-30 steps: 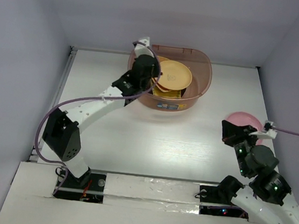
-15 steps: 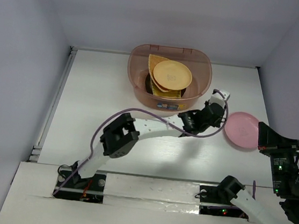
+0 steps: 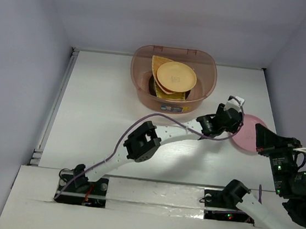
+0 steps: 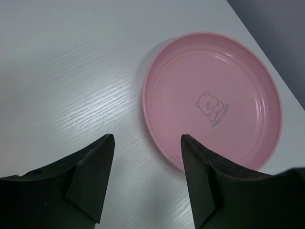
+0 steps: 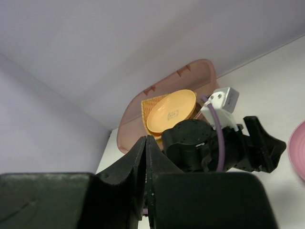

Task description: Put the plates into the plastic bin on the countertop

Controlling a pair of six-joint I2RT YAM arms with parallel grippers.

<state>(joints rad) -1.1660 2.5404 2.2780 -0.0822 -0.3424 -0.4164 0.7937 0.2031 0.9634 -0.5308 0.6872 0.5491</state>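
Observation:
A round pink plate with a small bear print lies flat on the white countertop at the right. My left gripper hovers open over its near left rim, nothing between the fingers; the right finger overlaps the rim. The reddish-brown plastic bin stands at the back centre and holds a round yellow plate leaning on an orange fan-shaped one and darker dishes beneath. My right gripper is shut and empty, raised just right of the pink plate.
Pale walls close in the countertop on three sides. The left arm stretches diagonally across the middle of the countertop, its elbow near the front. The table's right edge runs close behind the pink plate.
My left gripper left the bin, swung right across the table to the pink plate and opened. My right gripper drew back from the pink plate toward the right and stayed shut.

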